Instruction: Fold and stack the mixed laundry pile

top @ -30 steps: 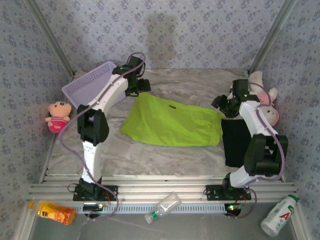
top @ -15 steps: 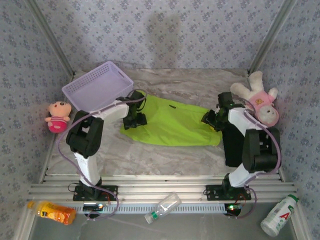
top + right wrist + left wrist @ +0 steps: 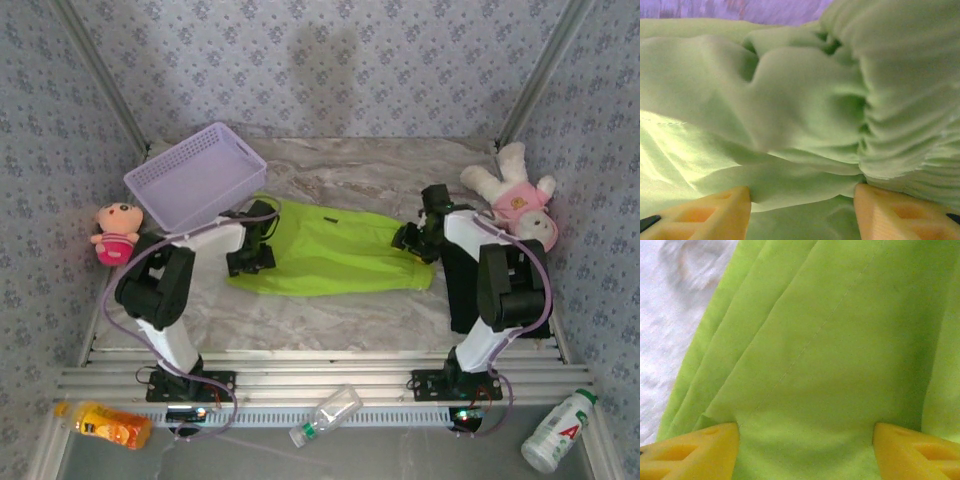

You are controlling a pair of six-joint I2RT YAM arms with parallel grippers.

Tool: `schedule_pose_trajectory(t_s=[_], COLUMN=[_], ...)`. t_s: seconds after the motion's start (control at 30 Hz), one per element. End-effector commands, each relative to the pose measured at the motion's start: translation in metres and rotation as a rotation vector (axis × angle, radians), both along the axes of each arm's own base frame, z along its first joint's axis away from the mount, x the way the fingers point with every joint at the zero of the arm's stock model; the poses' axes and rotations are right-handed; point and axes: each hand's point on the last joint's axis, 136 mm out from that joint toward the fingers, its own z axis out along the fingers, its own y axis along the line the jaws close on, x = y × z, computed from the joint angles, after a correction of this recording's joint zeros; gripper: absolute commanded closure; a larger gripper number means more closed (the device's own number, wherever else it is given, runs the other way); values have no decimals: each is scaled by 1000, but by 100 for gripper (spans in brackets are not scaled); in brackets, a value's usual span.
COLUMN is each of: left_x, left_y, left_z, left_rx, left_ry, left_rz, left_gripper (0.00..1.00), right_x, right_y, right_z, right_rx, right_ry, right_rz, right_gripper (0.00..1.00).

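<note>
Both arms have drawn back toward their bases over the last second. The lime-green T-shirt (image 3: pixel 335 262) has kept much the same shape and has only shifted a little to the left. The left hand (image 3: pixel 250 258), which was up by the lavender basket (image 3: pixel 195 180), is now low on the shirt's left end. The right hand (image 3: pixel 410 240) has come down onto the shirt's right end. The shirt lies on the tabletop (image 3: pixel 330 320), running rightward from the left hand and leftward from the right hand.

From the left wrist, that hand's yellow fingers (image 3: pixel 690 452) stand wide apart. Smooth, layered green cloth with a stitched seam lies flat in the gap and ahead of them, and nothing looks pinched. From the right wrist, the right hand's fingers (image 3: pixel 700 212) are also well apart, with green cloth bunched into folds just ahead of them. None of it is pinched.

The black T-shirt (image 3: pixel 462 290) lies just to the right of the right hand, partly under that arm. A pink plush toy (image 3: pixel 515 200) sits beyond the right hand, to its right. The basket is beyond the left hand, to its left.
</note>
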Motion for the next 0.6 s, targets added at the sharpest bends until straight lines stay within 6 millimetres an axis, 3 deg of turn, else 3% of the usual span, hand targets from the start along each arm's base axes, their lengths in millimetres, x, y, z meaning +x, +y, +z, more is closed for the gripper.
schedule_pose_trajectory(t_s=[0.0, 0.1, 0.17, 0.2, 0.3, 0.43, 0.53, 0.57], left_x=[-42, -46, -36, -29, -4, 20, 28, 28], left_y=[38, 42, 35, 29, 0, -48, -87, -100], left_z=[5, 22, 39, 50, 79, 101, 94, 89], left_rx=[117, 107, 79, 55, -39, -155, -211, -228], left_ry=[72, 38, -6, -36, -133, -213, -202, -185], left_rz=[53, 52, 28, 13, -44, -119, -179, -198], left_gripper=[29, 28, 27, 27, 35, 68, 97, 100], right_x=[-25, -19, -19, -16, -10, -15, -25, -29], right_y=[13, 25, 25, 23, 14, -12, -31, -35], right_z=[-8, 15, 35, 47, 76, 85, 75, 70], right_rx=[-8, 30, 32, 35, 54, 5, 0, 12], right_ry=[55, -15, -49, -78, -152, -177, -150, -136], right_rz=[54, 90, 97, 93, 70, 18, -30, -48], right_gripper=[38, 25, 13, 2, 0, 0, 0, 0])
